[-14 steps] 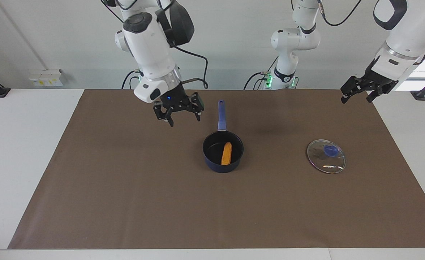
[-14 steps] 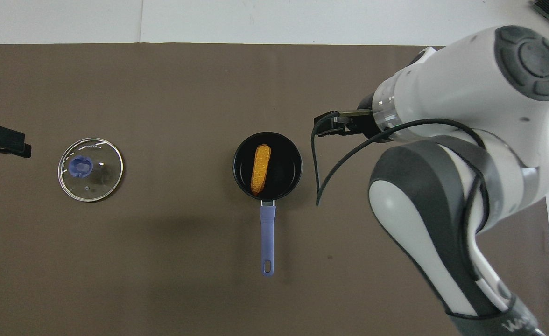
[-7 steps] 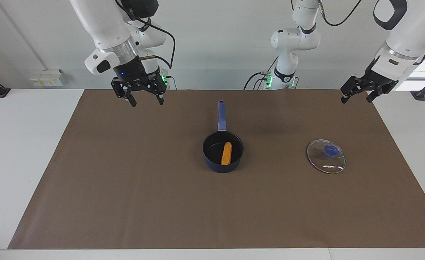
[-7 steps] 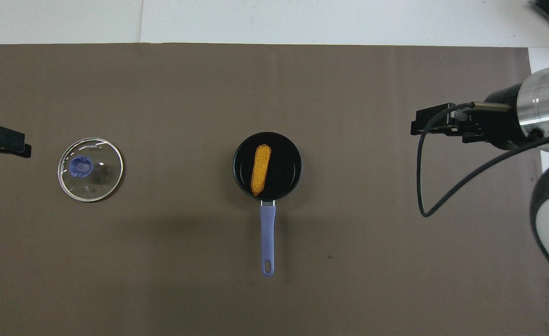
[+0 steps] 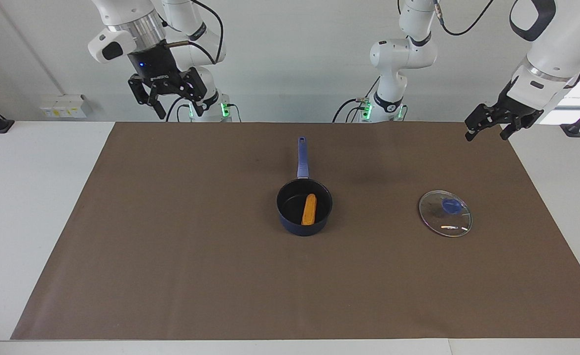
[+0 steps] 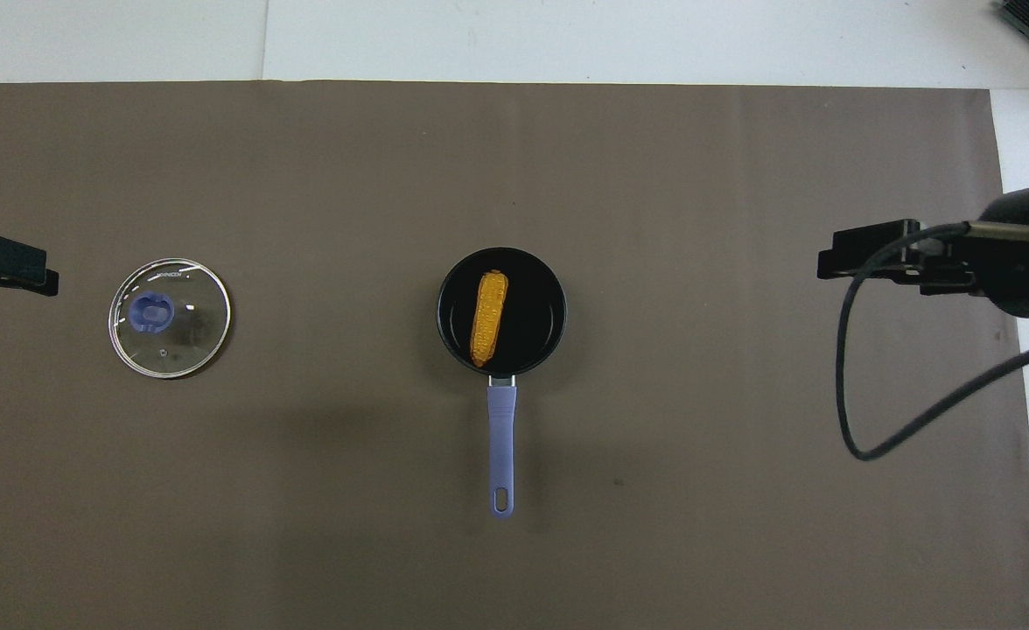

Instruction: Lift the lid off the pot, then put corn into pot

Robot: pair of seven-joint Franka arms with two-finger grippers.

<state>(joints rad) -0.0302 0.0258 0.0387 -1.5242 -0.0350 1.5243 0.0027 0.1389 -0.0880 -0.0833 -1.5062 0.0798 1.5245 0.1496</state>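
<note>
Now the corn [image 5: 309, 209] lies in the pot [image 5: 290, 224], the lid [image 5: 445, 213] flat nearby; left gripper [image 5: 487, 129] and right gripper [image 5: 174, 104] hang raised, jaws apart.

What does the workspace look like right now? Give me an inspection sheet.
Surface: brown mat on a white table.
Job's things: corn lies in the pot; lid flat on the mat toward the left arm's end, apart from the pot.
Clutter: nothing seen.
Grippers: right pincer raised, open, empty; left pincer raised at the mat's edge, open, empty.
Cables: black cable hangs from the right arm.
Surroundings: white wall, the left arm's own base.
</note>
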